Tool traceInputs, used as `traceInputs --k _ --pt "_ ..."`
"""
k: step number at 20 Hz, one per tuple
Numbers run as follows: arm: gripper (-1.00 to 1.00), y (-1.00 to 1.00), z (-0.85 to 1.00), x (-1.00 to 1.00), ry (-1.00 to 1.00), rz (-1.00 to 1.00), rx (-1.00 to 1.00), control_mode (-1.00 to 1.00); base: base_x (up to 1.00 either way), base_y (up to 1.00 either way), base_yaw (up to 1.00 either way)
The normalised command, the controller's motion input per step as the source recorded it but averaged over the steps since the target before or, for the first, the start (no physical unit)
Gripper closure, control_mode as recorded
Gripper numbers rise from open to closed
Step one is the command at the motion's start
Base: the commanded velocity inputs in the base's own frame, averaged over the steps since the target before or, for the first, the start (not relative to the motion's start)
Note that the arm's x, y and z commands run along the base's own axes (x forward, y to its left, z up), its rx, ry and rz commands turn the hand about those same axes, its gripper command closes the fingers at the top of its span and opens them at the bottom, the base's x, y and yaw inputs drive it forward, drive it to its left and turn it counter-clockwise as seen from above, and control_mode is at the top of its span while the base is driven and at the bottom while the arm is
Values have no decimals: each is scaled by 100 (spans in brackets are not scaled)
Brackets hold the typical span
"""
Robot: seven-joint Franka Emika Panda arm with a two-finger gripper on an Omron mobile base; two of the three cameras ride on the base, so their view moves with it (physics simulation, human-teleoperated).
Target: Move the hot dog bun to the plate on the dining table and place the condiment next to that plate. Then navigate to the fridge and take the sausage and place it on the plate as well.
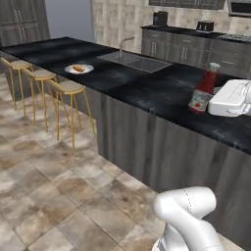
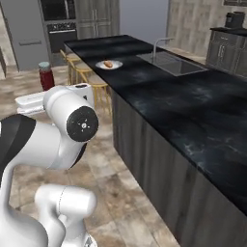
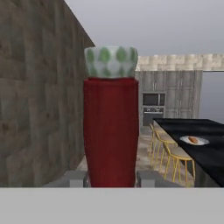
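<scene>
My gripper (image 3: 111,179) is shut on the condiment (image 3: 110,131), a red ketchup bottle with a pale cap. It is held upright in the air, with a fingertip on each side of its base. The left base view shows the bottle (image 1: 203,90) against the dining table's (image 1: 147,90) near edge. In the right base view the bottle (image 2: 46,76) rises behind my gripper. The hot dog bun (image 1: 78,68) lies on the grey-rimmed plate (image 1: 87,70) far down the table, above the stools. Both also appear in the right base view as the bun (image 2: 108,63) and plate (image 2: 116,64). The sausage is out of view.
Three gold stools (image 1: 68,88) line the table's near side under the plate. A sink (image 1: 135,61) with a faucet (image 1: 122,46) is set in the top. A black wall oven (image 2: 58,24) and a tall grey fridge (image 2: 24,34) stand at the far wall.
</scene>
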Motion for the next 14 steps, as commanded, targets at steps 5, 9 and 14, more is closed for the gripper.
traceInputs --k 5,9,14 --pt "100 0 0 0 0 0 0 100 47 100 -27" --pt "100 0 0 0 0 0 0 100 48 100 -27" --pt "100 0 0 0 0 0 0 100 49 100 -31"
